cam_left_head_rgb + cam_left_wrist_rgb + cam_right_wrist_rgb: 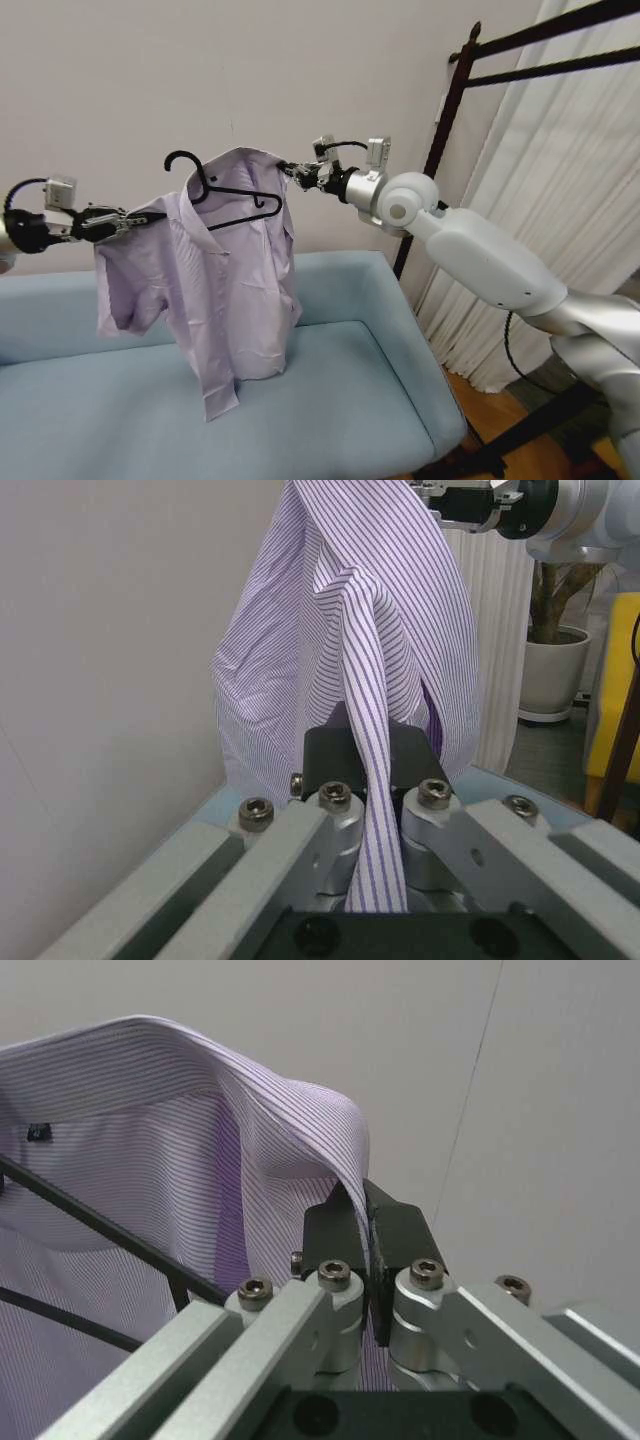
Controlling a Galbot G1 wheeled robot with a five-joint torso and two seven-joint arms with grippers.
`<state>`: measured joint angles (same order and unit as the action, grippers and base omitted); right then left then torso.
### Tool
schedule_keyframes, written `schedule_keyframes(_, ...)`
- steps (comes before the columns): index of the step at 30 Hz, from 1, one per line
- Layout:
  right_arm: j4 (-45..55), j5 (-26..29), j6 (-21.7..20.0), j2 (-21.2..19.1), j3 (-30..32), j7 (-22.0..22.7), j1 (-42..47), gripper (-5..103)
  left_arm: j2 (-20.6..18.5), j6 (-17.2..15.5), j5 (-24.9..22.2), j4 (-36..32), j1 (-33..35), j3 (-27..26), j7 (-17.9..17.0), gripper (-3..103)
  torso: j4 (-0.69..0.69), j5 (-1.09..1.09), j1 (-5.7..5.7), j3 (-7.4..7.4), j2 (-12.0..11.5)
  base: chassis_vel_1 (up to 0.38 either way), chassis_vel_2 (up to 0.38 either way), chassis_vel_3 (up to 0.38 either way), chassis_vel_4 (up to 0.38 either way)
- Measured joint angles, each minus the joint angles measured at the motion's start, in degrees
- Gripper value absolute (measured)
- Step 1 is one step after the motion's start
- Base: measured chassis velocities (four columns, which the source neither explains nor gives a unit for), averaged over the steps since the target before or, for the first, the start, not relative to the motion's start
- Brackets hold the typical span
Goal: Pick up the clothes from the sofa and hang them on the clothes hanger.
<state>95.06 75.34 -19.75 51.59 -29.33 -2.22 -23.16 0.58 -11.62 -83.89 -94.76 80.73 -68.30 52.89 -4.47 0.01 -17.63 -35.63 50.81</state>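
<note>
A lilac striped shirt (225,290) hangs in the air above the pale blue sofa (330,400), stretched between both arms. A black hanger (225,195) sits inside its collar, hook up. My left gripper (140,217) is shut on the shirt's left shoulder; in the left wrist view the striped cloth (375,810) runs between its black fingers (325,755). My right gripper (290,170) is shut on the right shoulder near the collar; in the right wrist view the fabric edge (310,1110) is pinched between the pads (395,1230), with the hanger's wire (100,1225) beside it.
A dark wooden clothes rack (455,110) stands to the right behind the sofa, with its rails (560,45) running toward the upper right. White curtains (560,190) hang behind it. A plain wall is at the back, wood floor at lower right.
</note>
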Motion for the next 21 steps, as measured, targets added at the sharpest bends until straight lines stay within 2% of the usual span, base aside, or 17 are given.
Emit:
schedule_keyframes(9, -2.32, -1.72, 0.41, -0.8, -0.89, -1.35, -0.85, 1, -0.07, -0.3, -0.07, 0.19, -1.8, 1.13, 0.52, 2, 0.0, -0.01, 0.0, 0.0, 0.0, 0.0, 0.0, 0.0, 0.0)
schedule_keyframes(12, -3.1, -4.44, 1.14, -0.75, -1.14, -2.08, -0.68, 1, -0.52, -0.4, -0.14, 0.49, -1.93, 1.13, 0.98, 2, 0.01, 0.0, 0.0, 0.0, 0.0, 0.0, 0.0, 0.0, 0.0)
schedule_keyframes(21, -2.26, -6.09, 1.17, -1.72, -1.02, -2.76, -1.3, 1, -0.3, -0.62, 0.01, 0.49, -1.91, 1.12, 0.2, 2, 0.01, 0.0, 0.0, 0.0, 0.0, 0.0, 0.0, 0.0, 0.0)
